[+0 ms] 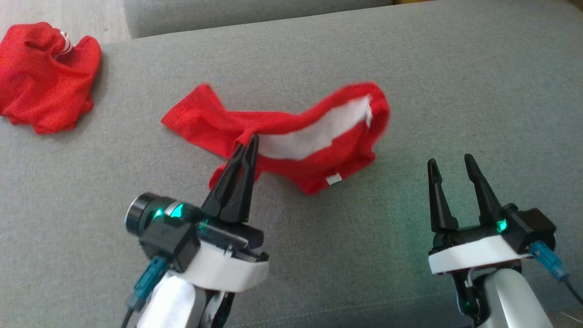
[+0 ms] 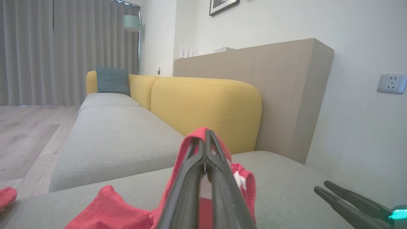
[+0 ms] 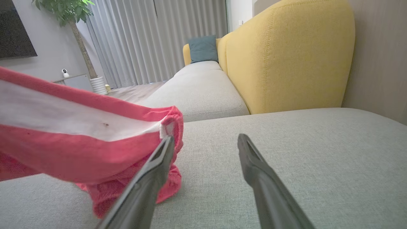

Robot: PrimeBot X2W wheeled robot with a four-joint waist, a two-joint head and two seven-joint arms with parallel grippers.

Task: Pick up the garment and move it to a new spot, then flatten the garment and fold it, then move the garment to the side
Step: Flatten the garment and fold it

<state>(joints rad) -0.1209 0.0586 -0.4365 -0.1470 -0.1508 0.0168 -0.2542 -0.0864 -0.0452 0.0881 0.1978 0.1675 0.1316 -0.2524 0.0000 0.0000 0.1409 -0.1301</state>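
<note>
**Left claw pinched on red garment, right claw spread and empty**

Nearest, the left gripper (image 1: 248, 142) has its fingers pressed together on a fold of the red garment (image 1: 205, 120), which drapes over their tips in the left wrist view. The right gripper (image 1: 451, 160) stands spread wide just beside the white-lined waistband (image 3: 63, 117), holding nothing. The garment lies mid-cushion on the grey sofa (image 1: 432, 68). Its small white tag (image 1: 334, 179) is too blurred to read. Farther left, a second red garment (image 1: 43, 77) is cut off by the frame edge.

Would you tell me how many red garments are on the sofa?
2. One garment, central in the head view, is pinched by the left gripper; a crumpled garment sits at that view's far left. None looks hidden.
</note>
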